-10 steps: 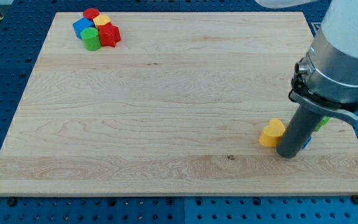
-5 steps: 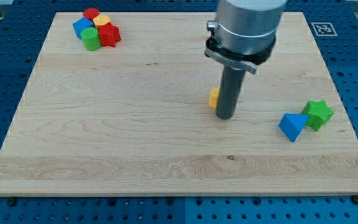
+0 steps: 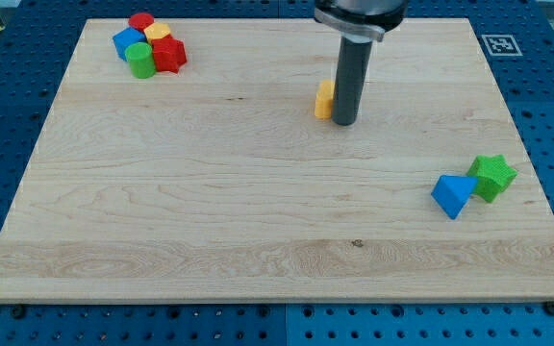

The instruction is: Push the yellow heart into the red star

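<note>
The yellow heart (image 3: 324, 100) lies on the wooden board (image 3: 258, 211) above the middle, partly hidden behind my rod. My tip (image 3: 344, 123) touches the board right at the heart's right side. The red star (image 3: 169, 55) sits in a cluster at the view's top left, far to the left of the heart.
The top-left cluster also holds a red cylinder (image 3: 141, 21), a yellow block (image 3: 157, 32), a blue block (image 3: 125, 43) and a green cylinder (image 3: 140, 61). A blue triangle (image 3: 451, 195) and a green star (image 3: 493, 177) lie together at the view's right.
My tip and the yellow heart have moved from the board's lower right up and left to above the middle, leaving the blue triangle and green star uncovered.
</note>
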